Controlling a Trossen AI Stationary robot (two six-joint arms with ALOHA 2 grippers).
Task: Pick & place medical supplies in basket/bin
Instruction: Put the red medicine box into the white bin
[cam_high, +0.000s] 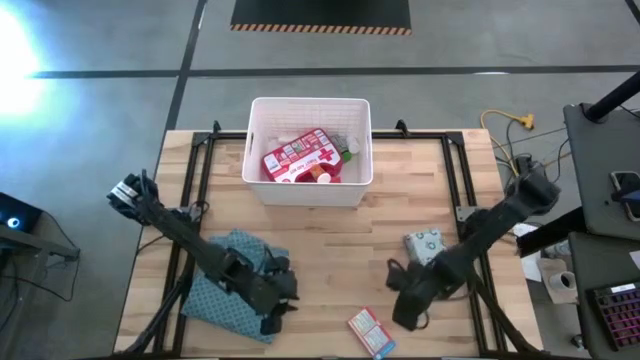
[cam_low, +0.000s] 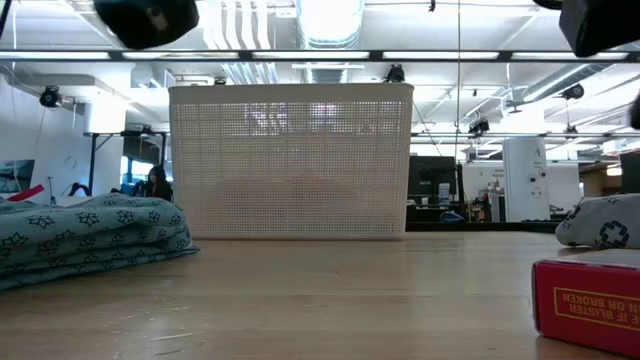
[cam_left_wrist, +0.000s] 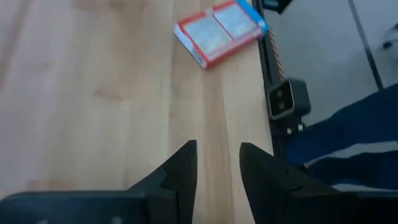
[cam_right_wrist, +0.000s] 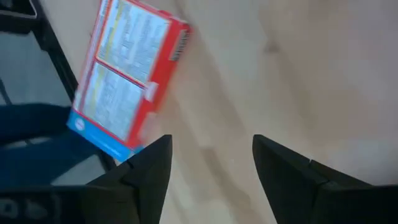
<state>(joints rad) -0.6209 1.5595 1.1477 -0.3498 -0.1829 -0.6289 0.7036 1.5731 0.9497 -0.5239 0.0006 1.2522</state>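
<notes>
**Red Box Next, Claw Half Open and Empty**

Red, blue and white, the small box (cam_high: 371, 332) lies flat on the wooden table (cam_high: 330, 240) in the high view. It is just beside the right gripper (cam_high: 405, 318), on the side toward the other arm. The pale dotted pack (cam_high: 424, 245) sits near the right arm, farther along toward the white bin (cam_high: 258, 140). The bin is well apart from both claws and already holds the red-and-white case (cam_high: 299, 156). The left gripper (cam_high: 272, 322) is moving at the right edge of the patterned cloth (cam_high: 232, 280).

In the low view, the bin wall hides what is inside. The box is cut off at the edge.

In the left wrist view, the left fingers (cam_left_wrist: 183, 171) stand a little apart and hold nothing. The box lies ahead, off to one side.

In the right wrist view, the right fingers (cam_right_wrist: 152, 165) are about half open and hold nothing. The box (cam_right_wrist: 127, 74) is ahead and off to one side, not between them.

I think the claw should slide over until the box sits between its fingers, turn to match the narrow sides, then go down. The box looks blurry and its far end is cut off.
</notes>
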